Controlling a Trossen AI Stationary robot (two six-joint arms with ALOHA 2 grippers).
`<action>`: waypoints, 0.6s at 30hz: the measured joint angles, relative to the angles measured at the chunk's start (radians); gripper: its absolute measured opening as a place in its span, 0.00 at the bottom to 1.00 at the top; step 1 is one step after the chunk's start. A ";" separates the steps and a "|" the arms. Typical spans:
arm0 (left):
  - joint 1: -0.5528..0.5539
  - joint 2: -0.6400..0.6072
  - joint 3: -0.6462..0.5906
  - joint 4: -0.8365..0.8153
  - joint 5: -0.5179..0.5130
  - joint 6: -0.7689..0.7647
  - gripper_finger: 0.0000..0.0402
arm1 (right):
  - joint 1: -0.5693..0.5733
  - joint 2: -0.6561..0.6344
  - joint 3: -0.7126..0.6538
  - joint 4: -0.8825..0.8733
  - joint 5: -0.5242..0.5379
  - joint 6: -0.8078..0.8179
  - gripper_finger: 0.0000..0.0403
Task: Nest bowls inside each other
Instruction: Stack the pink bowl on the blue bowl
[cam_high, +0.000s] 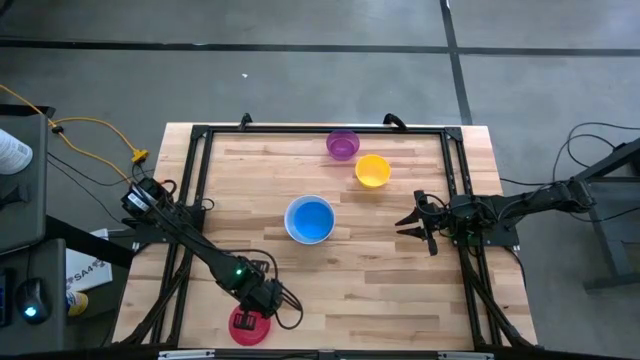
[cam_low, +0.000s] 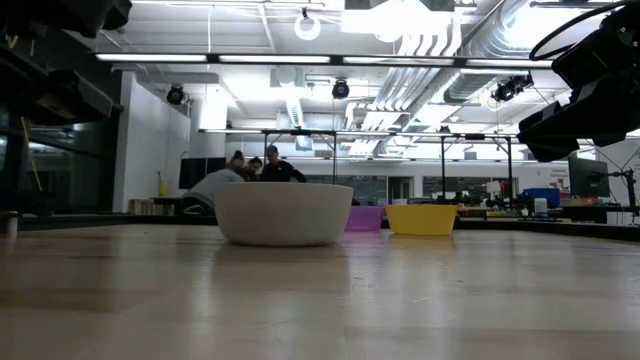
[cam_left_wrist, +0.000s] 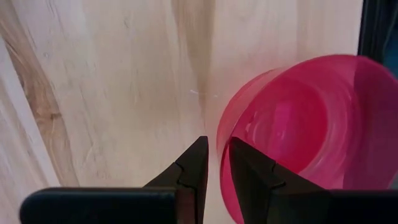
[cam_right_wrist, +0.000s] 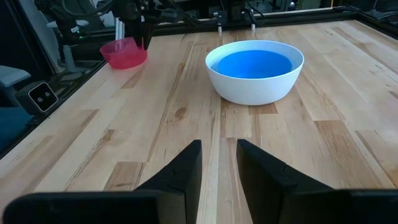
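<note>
Item, red bowl (cam_high: 248, 325): sitting at the near edge of the table by the left arm. The left gripper (cam_left_wrist: 216, 163) is straddling its rim, one finger (cam_left_wrist: 194, 171) outside the wall and the other just inside, the gap between them narrow; whether the pads are already pinching the wall I cannot tell.

Item, white bowl (cam_high: 309, 219): standing mid-table with the blue bowl (cam_right_wrist: 252, 63) already nested in it.

Items, purple bowl (cam_high: 342, 144) and yellow bowl (cam_high: 372, 170): sitting near each other at the far side, unnested.

Item, right gripper (cam_right_wrist: 219, 162): waiting at the right side, empty, its fingers only narrowly parted.

Step in hand, as I judge it: taking the red bowl. The next move is calling for a firm pinch on the rim, a lift, and a carry to the white bowl.
</note>
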 joint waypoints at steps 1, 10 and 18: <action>0.002 0.000 0.000 -0.002 0.000 -0.002 0.16 | 0.000 0.000 0.000 0.000 0.000 0.000 0.23; 0.002 0.000 0.000 -0.012 0.000 -0.029 0.16 | 0.000 0.000 0.000 0.000 0.000 0.000 0.23; 0.002 0.000 0.000 -0.013 0.000 -0.038 0.16 | 0.000 0.000 0.000 0.000 0.000 0.000 0.23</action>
